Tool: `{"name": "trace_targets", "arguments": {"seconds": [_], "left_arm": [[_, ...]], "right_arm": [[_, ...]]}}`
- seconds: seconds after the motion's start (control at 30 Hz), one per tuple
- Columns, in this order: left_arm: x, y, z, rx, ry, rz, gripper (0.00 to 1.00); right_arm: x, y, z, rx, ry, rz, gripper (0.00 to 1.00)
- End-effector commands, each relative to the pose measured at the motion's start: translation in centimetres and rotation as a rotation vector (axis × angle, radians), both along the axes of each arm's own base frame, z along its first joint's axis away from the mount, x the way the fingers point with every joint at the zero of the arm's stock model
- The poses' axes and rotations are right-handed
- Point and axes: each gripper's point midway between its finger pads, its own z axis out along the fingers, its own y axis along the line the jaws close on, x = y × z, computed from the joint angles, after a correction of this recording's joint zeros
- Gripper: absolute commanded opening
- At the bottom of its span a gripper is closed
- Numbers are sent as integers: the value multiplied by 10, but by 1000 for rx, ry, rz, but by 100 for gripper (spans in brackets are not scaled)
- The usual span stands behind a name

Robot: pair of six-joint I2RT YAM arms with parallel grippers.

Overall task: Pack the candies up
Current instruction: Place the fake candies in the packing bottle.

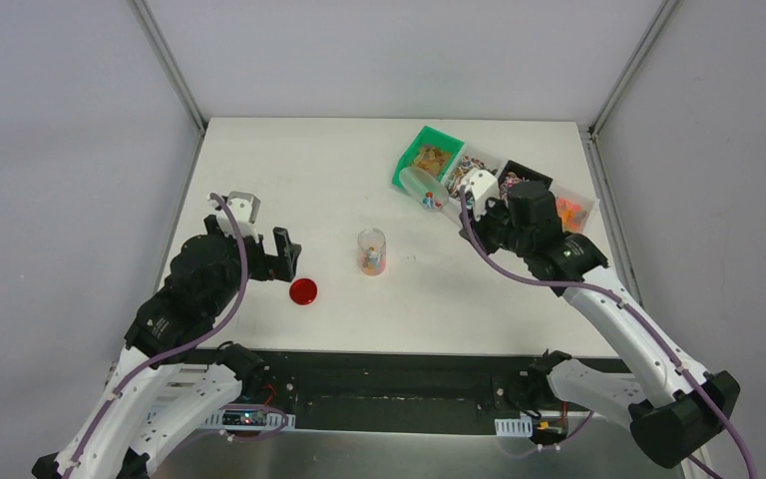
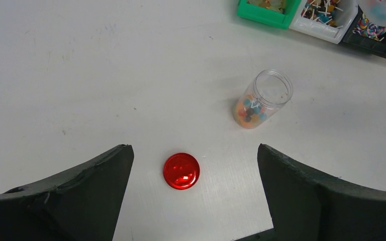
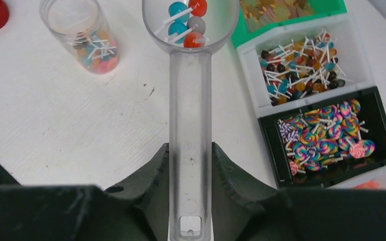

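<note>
My right gripper (image 3: 190, 150) is shut on the handle of a clear plastic scoop (image 3: 190, 100). Its bowl holds several small ball candies (image 3: 186, 20) on white sticks, blue, red and grey. In the top view the scoop (image 1: 422, 187) hangs in front of the bins, right of an open clear jar (image 1: 371, 251) part-filled with mixed candies. The jar also shows in the right wrist view (image 3: 83, 35) and the left wrist view (image 2: 263, 99). My left gripper (image 2: 195, 150) is open and empty, above a flat red lid (image 2: 181, 170) lying on the table.
A row of bins stands at the back right: a green bin (image 1: 429, 155) of amber candies, a white bin (image 3: 306, 65) of small ball lollipops, a black bin (image 3: 326, 135) of swirl lollipops, and a clear bin (image 1: 574, 212) of orange ones.
</note>
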Motion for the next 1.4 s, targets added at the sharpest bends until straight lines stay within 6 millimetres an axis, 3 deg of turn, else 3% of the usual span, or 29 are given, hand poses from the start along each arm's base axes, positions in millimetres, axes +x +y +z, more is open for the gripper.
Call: {"name": "trace_targets", "arguments": {"seconds": [0.0,0.43,1.0,1.37], "left_arm": [[4,7,11,-10,-55,42,99],[5,10,10,-5,-58,54,99],[4,9,12,-9,-61,44,99],[2,11,14,-14,-75,51,99]], "right_arm": [[-17,15,31,-57,-131,201,0],[-34,28,24,-283,-169,405,0],[-37,32,11,-488,-149,509,0],[-28,28,16,-637,-151,527,0]]}}
